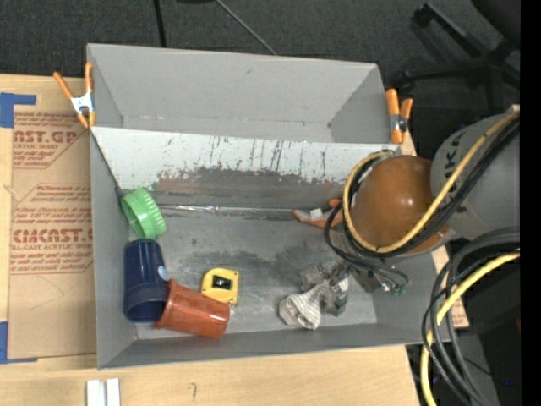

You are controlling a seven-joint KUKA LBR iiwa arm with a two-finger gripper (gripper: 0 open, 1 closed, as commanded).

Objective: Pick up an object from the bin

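Nearest the lens, the arm's orange dome cover (393, 201) and its looped black-and-yellow cables (363, 245) are being noted over the right end of the grey metal bin (237, 91). Below them the gripper (332, 291) is being held low over the near-right floor. Whether it is open or closed cannot be told, as it is being masked by cabling. A crumpled silver-white object (301, 310), foil-like and irregular, is being recorded just beside the gripper, toward the view's left and the near wall. Contact is possible but not confirmable. No clear long axis is being presented by this wad, so any approach is being judged insensitive to wrist turn. Well apart to the view's left, a yellow tape measure (221, 284), a rust-orange cup (196, 314) lying on its side, a blue cup (142, 279) touching it and a green ribbed lid (144, 213) are being logged. All four are being judged hard, smooth plastic.
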